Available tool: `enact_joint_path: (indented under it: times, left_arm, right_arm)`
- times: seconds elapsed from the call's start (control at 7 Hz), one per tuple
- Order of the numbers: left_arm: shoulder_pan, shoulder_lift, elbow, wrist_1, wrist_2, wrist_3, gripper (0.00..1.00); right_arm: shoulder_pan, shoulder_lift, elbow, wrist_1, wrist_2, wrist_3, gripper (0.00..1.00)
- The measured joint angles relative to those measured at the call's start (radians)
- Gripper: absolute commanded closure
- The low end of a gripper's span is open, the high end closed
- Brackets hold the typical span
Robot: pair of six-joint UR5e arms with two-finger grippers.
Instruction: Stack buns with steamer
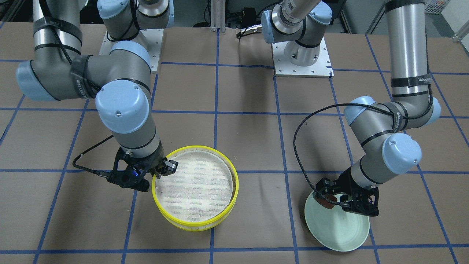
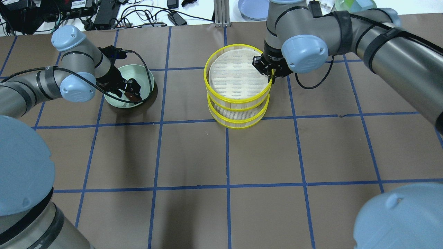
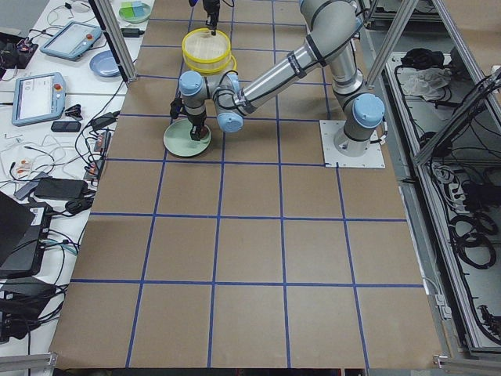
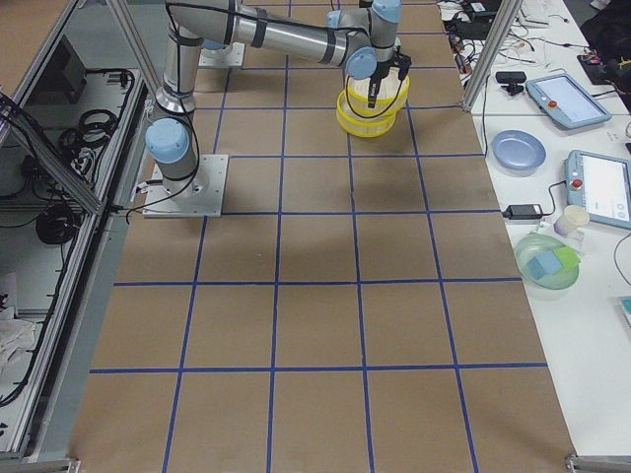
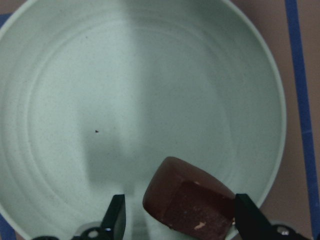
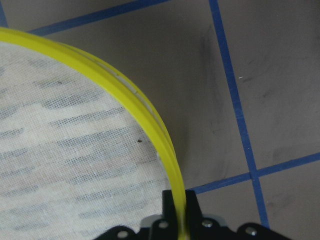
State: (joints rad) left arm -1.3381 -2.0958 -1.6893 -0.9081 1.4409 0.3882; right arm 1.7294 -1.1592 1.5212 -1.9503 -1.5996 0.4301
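Two yellow-rimmed steamer trays stand mid-table, the upper tray (image 2: 232,79) over the lower tray (image 2: 238,121) and slightly offset from it. My right gripper (image 2: 271,74) is shut on the upper tray's yellow rim (image 6: 150,127); it also shows in the front view (image 1: 165,170). My left gripper (image 2: 131,93) hangs low over the pale green plate (image 2: 138,74). Its jaws stand open on either side of the dark reddish-brown bun (image 5: 187,200), with a gap at one finger (image 5: 116,217). The bun (image 1: 325,202) lies near the plate's edge (image 1: 340,227). The cream-white bun is hidden.
Blue tape lines grid the brown table. A blue plate (image 2: 252,8) and cables (image 2: 152,19) lie on the white bench beyond the far edge. Both arm bases (image 1: 302,55) stand at the robot side.
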Motion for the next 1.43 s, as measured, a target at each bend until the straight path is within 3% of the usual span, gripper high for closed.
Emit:
enact_joint_path:
  times: [1.14,1.29,1.43]
  left_arm:
    - [0.004,0.036,0.100,0.002,0.029,-0.133,1.00]
    - [-0.001,0.054,0.102,0.001,0.028,-0.174,1.00]
    - [-0.009,0.076,0.102,-0.001,0.022,-0.227,1.00]
  right_arm:
    - [0.009,0.007,0.050,-0.032,-0.017,0.011,1.00]
    - [0.009,0.008,0.053,-0.031,-0.016,0.011,0.91]
    - [0.009,0.009,0.062,-0.031,-0.017,0.011,0.73]
